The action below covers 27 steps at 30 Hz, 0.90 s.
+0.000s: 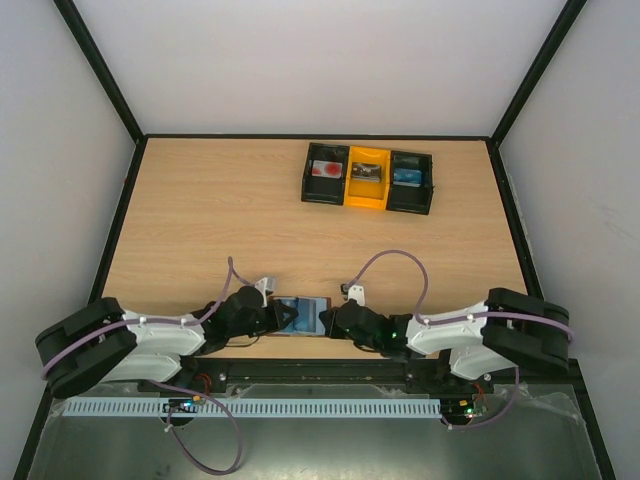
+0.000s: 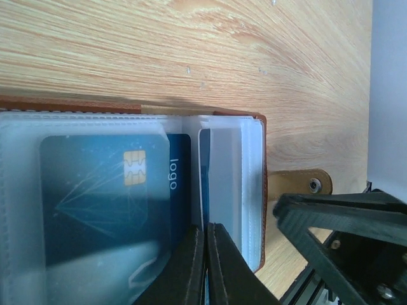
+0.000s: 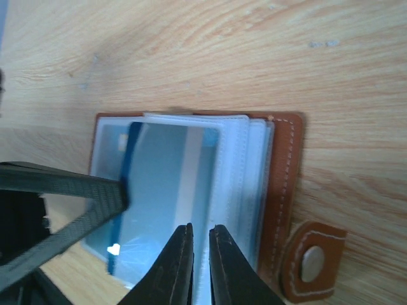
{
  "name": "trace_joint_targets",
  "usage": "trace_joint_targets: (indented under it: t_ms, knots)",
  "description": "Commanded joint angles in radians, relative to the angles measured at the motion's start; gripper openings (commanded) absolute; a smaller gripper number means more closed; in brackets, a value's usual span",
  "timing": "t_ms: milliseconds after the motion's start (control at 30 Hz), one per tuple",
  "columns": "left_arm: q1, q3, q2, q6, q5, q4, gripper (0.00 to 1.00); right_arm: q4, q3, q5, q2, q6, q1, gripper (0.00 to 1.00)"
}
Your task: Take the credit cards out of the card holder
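Observation:
The brown card holder (image 1: 300,316) lies open near the front edge, between both grippers, snap tab (image 3: 311,260) to its side. My left gripper (image 2: 207,227) is shut on the edge of a blue credit card (image 2: 204,165) that stands up out of the clear sleeves. The same card shows its pale back in the right wrist view (image 3: 172,184). Another blue card with a gold chip (image 2: 102,197) lies flat in a sleeve. My right gripper (image 3: 200,230) is slightly open over the clear sleeves (image 3: 238,184) of the holder (image 3: 286,171). Both grippers meet over the holder in the top view: left (image 1: 283,318), right (image 1: 325,320).
A black-and-yellow three-compartment tray (image 1: 368,197) stands at the back right of the wooden table, with one card in each compartment. Black frame rails run along the table's sides and near edge.

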Motion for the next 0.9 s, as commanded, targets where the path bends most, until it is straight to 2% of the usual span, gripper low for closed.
trace_joint_targets:
  t_ms: [0,233,433,667,867]
  knots:
    - [0.005,0.032,0.051,0.016,0.019,0.015,0.03,-0.059,0.023,0.020,-0.058,-0.013,0.003,0.11]
    - [0.005,0.040,0.068,0.027,0.003,0.001,0.03,-0.016,0.039,0.006,0.031,-0.024,0.004,0.13]
    - [0.004,0.040,0.073,0.025,-0.016,-0.041,0.03,-0.160,0.088,0.039,0.140,-0.024,0.003,0.08]
    - [0.007,0.059,0.005,0.051,-0.057,-0.158,0.03,-0.234,0.023,0.084,0.127,0.030,0.004,0.03]
    - [0.009,0.057,-0.019,0.050,-0.022,-0.142,0.03,-0.279,0.022,0.120,0.097,0.027,0.005,0.02]
